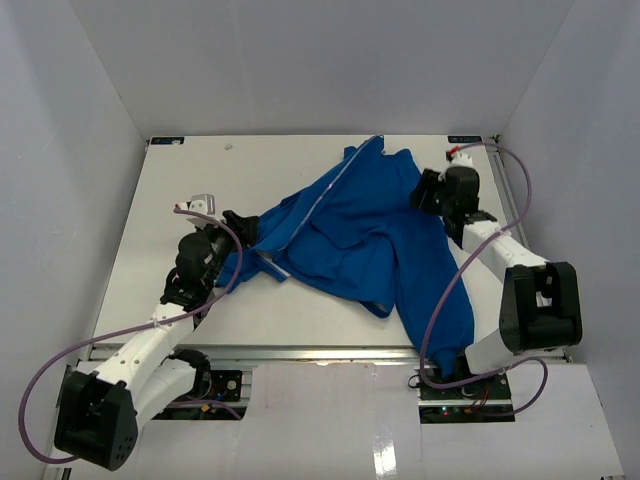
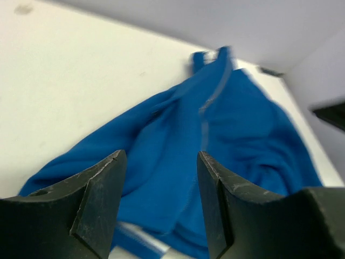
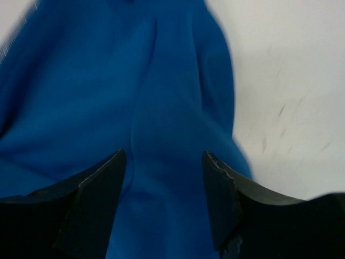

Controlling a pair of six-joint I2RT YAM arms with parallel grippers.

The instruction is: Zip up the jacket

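Only overhead, whole jacket [image 1: 365, 235], crumpled diagonally

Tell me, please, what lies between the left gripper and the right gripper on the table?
The jacket: in the top external view its blue fabric spans the stretch from the left gripper to the right gripper.

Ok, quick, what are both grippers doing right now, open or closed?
Left gripper: open, empty, by the royal-blue soft fabric jacket.
Right gripper: open, empty.

top: overhead from near edge, facing down on bench [image 1: 180, 185] | wrists: low, close-up | all share jacket [image 1: 350, 230]
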